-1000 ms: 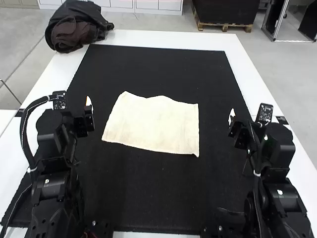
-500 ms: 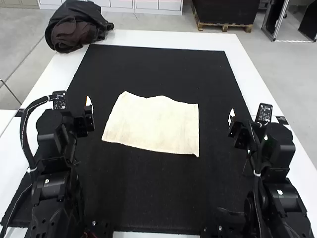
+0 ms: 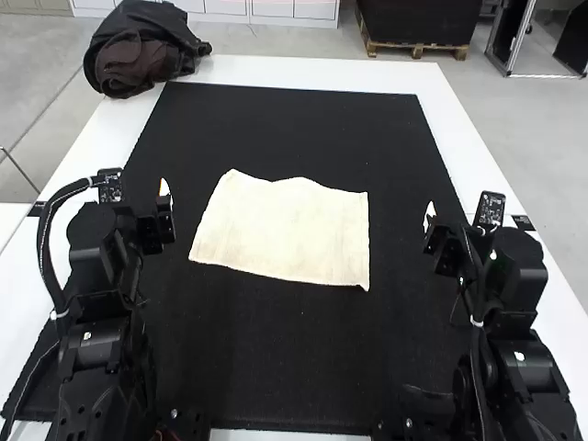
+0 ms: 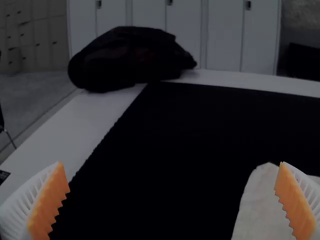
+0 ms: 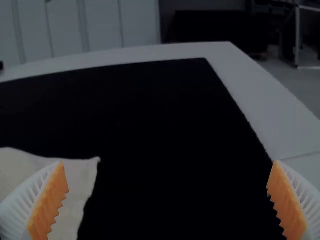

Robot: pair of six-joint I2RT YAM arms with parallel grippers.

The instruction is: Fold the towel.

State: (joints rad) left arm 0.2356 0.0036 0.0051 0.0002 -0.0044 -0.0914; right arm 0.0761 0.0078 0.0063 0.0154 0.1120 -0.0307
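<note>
The towel point(image 3: 285, 230) lies spread out on the black mat point(image 3: 294, 367) that covers much of the white tabletop point(image 3: 441, 101). It is cream-coloured and sits between the two claws, nearer the left one, touching neither in the high view. Its far edge is wavy, with a shallow dip between a peak at the far left corner and a low rise near the middle. The near edge slants, so the near right corner reaches closest to the arms' bases. Whether it is one layer or more, I cannot tell.

The left claw point(image 3: 163, 197) is just off the towel's left side. In the left wrist view this claw point(image 4: 171, 165) is released — its white ribbed fingers stand wide apart, the orange pads point(image 4: 48, 202) facing each other with nothing between them.

The right claw point(image 3: 431, 220) is off the towel's right side, over the mat. In the right wrist view this claw point(image 5: 169, 162) is likewise released, fingers spread wide and grasping nothing.

A dark bundle of cloth point(image 3: 138, 50), partly brown, lies heaped at the tabletop's far left corner — well apart from the towel.
</note>
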